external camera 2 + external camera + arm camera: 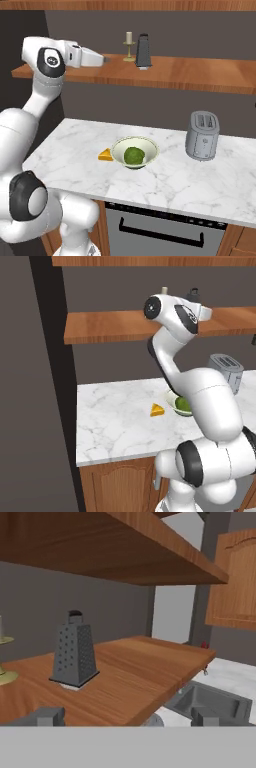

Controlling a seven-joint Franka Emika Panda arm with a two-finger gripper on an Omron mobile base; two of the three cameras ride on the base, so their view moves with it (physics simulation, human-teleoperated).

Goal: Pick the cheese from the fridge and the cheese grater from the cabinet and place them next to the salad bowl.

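The dark grey cheese grater stands upright on the wooden cabinet shelf; in the hand view the grater is ahead and left of centre. My gripper is at shelf height, in front of the grater and apart from it. It is open, its fingertips wide apart with nothing between them. The yellow cheese wedge lies on the marble counter, touching or almost touching the left side of the salad bowl. The fridge is out of view.
A pale candlestick stands just left of the grater. A silver toaster sits on the counter right of the bowl. Another wooden plank runs close above the hand. A sink lies beyond the shelf's end.
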